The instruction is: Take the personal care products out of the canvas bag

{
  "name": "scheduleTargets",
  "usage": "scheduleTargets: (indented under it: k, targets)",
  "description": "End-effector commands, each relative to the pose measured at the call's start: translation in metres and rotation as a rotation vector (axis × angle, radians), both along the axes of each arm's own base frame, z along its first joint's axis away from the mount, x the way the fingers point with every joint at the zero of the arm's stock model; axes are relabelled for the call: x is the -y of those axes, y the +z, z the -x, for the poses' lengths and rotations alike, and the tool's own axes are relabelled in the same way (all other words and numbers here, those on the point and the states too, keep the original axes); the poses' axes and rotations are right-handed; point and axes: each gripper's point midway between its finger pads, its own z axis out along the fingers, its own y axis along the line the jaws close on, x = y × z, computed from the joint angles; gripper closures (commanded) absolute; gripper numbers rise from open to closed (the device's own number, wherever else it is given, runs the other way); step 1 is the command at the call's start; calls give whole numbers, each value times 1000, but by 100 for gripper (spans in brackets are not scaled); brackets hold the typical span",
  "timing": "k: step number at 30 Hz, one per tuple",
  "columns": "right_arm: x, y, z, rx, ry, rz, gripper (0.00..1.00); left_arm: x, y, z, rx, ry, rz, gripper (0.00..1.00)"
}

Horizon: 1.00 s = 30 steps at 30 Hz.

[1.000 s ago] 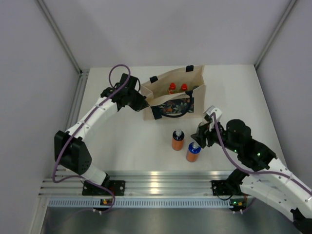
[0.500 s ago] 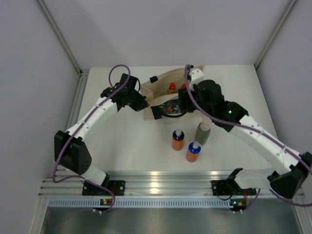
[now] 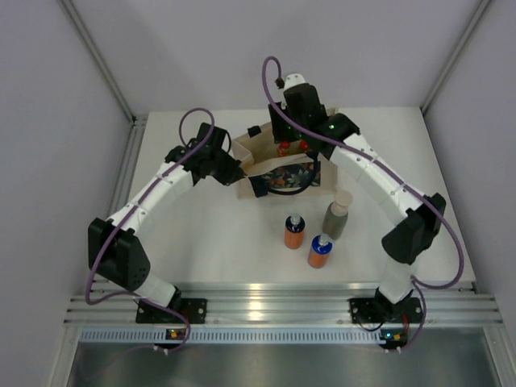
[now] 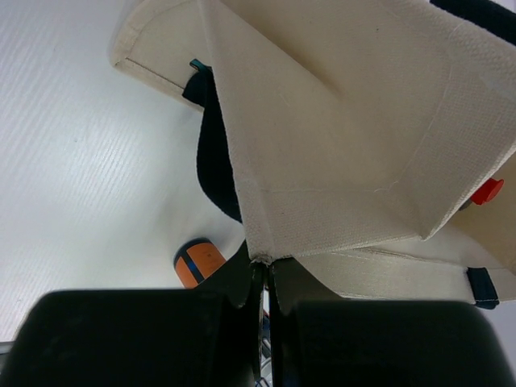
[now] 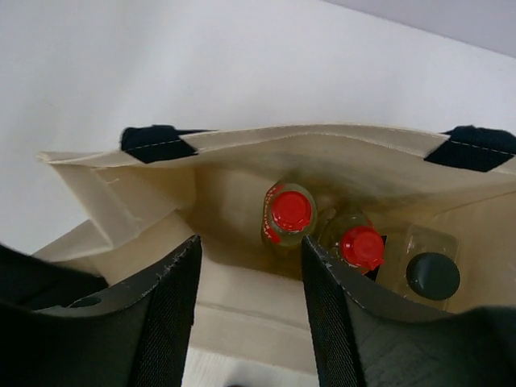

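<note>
The canvas bag (image 3: 292, 174) stands open at the back middle of the table. My left gripper (image 3: 239, 171) is shut on the bag's left canvas edge (image 4: 262, 256). My right gripper (image 3: 289, 139) hovers open over the bag's mouth (image 5: 251, 247). Inside stand two yellow bottles with red caps (image 5: 290, 211) (image 5: 362, 247) and a pale bottle with a dark cap (image 5: 433, 276). On the table in front of the bag stand two orange bottles (image 3: 294, 231) (image 3: 320, 251) and the grey-green bottle (image 3: 337, 216).
The bag's black handles (image 5: 151, 143) (image 5: 476, 147) lie at its rim. White walls close the table at the back and sides. An aluminium rail (image 3: 266, 302) runs along the near edge.
My right arm has left the grey-green bottle standing by the orange ones and swung up and back over the bag's mouth. The left arm has kept its hold on the bag.
</note>
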Motion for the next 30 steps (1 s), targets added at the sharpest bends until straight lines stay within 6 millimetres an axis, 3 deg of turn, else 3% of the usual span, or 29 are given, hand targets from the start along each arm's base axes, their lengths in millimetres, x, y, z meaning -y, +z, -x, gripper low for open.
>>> scheduleTargets:
  k: [1,6,11,25,30]
  targets:
    - [17,-14,-9,-71,-59,63,49,12,5,19,-35,-63,59,100]
    - [26,-44,-28,-141,-68,83,49,12,4,20,-35,-65,60,100]
    - [21,-73,-40,-183,-29,131,49,12,3,19,-37,-66,58,100]
    - [15,-95,-56,-214,-5,137,56,10,2,20,-38,-65,53,100]
    - [13,-92,-55,-212,5,130,73,11,0,21,-43,-73,51,100]
